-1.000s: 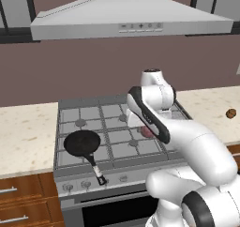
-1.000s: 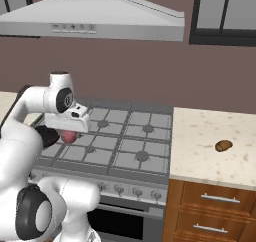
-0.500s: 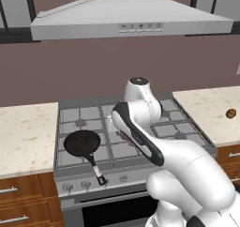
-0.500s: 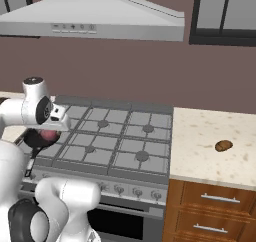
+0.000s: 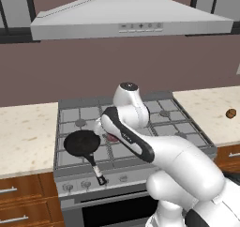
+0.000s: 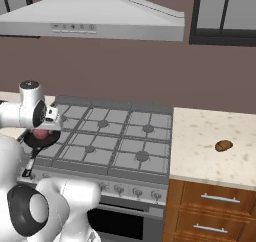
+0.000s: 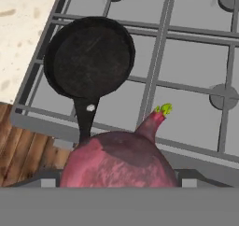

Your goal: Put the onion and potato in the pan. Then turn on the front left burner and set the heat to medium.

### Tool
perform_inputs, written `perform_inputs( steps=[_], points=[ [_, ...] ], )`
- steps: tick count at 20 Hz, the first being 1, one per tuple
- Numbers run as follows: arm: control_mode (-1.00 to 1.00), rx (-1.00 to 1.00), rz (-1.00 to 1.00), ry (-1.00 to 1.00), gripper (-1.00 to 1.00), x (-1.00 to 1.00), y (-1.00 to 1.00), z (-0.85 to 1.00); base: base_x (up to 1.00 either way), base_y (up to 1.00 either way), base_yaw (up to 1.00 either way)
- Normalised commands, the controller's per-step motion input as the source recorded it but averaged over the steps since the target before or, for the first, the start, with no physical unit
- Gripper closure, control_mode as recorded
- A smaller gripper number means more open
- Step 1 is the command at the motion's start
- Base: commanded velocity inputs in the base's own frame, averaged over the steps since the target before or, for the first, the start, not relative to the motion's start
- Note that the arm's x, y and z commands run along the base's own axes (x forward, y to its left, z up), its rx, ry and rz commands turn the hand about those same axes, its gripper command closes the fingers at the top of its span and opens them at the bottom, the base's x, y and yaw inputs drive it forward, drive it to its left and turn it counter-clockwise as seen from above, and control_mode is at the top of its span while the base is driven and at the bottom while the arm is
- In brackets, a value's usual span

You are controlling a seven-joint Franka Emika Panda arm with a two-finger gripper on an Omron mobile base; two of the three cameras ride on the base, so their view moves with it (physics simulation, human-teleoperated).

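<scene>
My gripper (image 7: 119, 179) is shut on the onion (image 7: 119, 158), a reddish-pink ball with a green tip that hides most of both fingers. In the left base view the gripper (image 5: 109, 133) holds the onion (image 5: 112, 138) above the grate, just right of the black pan (image 5: 83, 143). The pan (image 7: 88, 57) is empty and rests on the stove's front left cell, its handle pointing toward the stove's front edge. The front left burner is hidden under it. On the right counter lies the potato (image 5: 230, 113), also seen from the other side (image 6: 223, 146). The onion (image 6: 41, 134) hangs by the pan (image 6: 36, 143).
Grey grates (image 5: 154, 127) cover the stove, and other burner caps (image 7: 223, 95) show. Knobs (image 6: 120, 189) line the stove's front panel. Pale counters (image 5: 23, 137) flank the stove, and a range hood (image 5: 131, 24) hangs overhead. Wooden drawers (image 6: 215, 206) sit below the right counter.
The arm has swung left from the stove's middle toward the pan, carrying the onion with it. The pan and potato have not moved.
</scene>
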Motion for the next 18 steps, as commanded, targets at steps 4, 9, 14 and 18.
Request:
perform_inputs(
  steps=[4,9,14,18],
  points=[
    [-1.0,0.02,0.11,0.11,1.0,0.19,0.2,0.0,0.0,0.0,0.0],
    [-1.0,0.0,0.04,0.04,1.0,0.07,0.13,0.0,0.0,0.0,0.0],
    [-1.0,-0.04,0.0,0.0,1.0,0.03,0.36,-0.12,0.0,0.0,0.0],
    [-1.0,-0.06,0.0,0.0,1.0,0.06,0.32,-0.25,0.0,0.0,0.0]
  ],
)
